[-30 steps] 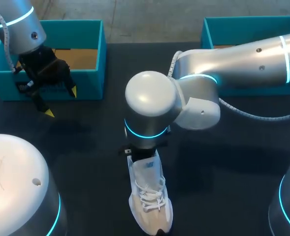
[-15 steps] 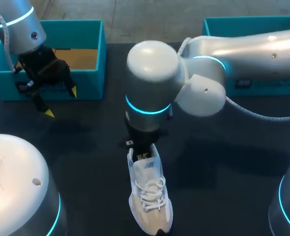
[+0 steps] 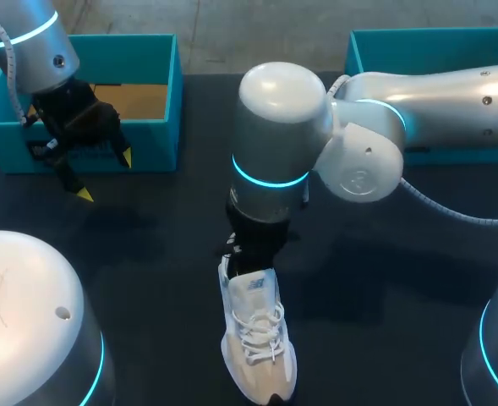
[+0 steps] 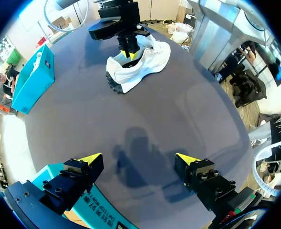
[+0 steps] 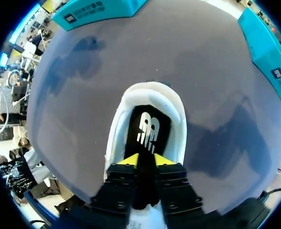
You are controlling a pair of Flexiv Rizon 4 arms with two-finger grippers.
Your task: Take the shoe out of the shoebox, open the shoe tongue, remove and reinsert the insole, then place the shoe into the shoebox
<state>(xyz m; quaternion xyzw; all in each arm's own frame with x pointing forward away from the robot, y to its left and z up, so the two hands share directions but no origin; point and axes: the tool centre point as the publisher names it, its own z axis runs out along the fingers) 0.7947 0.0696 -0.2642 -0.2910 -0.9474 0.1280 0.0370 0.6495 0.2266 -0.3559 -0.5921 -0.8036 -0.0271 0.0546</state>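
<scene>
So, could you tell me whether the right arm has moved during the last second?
Yes: the right arm has shifted away from the shoe, toward the teal box on the right.

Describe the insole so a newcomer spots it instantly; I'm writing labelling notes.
On the dark table, find the white lace-up shoe under the right gripper. The insole is the strip inside its opening, one end pinched in that gripper: black with a white mark, against white lining.

I see a dark matte table (image 3: 160, 279) spread beneath my cameras, evenly lit, with soft shadows lying across its surface.
</scene>
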